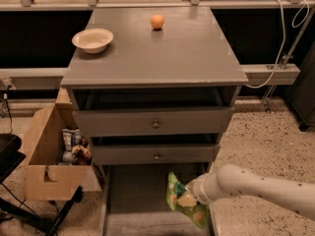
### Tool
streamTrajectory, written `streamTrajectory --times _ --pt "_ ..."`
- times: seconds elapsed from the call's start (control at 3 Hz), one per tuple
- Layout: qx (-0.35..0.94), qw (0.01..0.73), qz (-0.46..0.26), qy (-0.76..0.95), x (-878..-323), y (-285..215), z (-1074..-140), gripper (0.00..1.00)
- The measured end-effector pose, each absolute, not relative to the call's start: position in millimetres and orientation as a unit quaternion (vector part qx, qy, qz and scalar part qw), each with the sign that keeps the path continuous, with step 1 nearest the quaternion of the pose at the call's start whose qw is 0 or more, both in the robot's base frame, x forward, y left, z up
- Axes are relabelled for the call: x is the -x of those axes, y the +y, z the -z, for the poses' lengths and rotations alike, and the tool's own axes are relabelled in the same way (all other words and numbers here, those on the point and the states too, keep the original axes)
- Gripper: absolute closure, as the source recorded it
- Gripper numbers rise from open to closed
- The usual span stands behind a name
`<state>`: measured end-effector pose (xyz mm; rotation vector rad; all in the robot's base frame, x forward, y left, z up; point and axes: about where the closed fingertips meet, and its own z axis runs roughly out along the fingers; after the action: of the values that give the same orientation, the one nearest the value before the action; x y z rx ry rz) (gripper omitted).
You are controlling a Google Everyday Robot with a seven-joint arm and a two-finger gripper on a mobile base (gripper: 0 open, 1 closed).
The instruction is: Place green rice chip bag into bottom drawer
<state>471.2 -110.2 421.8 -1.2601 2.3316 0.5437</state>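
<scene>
The green rice chip bag (183, 204) is a crinkly bright green pouch with tan chip pictures. It hangs upright over the right side of the bottom drawer (138, 195), which is pulled out under the cabinet and shows a flat grey floor. My gripper (191, 195) is at the end of the white arm that reaches in from the lower right. It is shut on the bag's right edge and only its fingertips are hidden behind the bag. The bag's lower end is near the drawer's right rail.
The two upper drawers (155, 124) with round knobs are slightly open. A white bowl (92, 39) and an orange ball (157, 21) sit on the cabinet top. An open cardboard box (49, 156) with snack packs stands on the floor to the left. A black stand (10, 154) is at the far left.
</scene>
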Motion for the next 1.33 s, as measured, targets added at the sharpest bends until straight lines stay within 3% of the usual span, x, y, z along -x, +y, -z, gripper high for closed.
streamTrajectory --times 0.67,1.33 --pt "0.466 0.25 -0.285 0.799 -543 -20 -348 1.0" --pt "0.513 0.226 -0.237 0.793 -547 21 -271 1.0"
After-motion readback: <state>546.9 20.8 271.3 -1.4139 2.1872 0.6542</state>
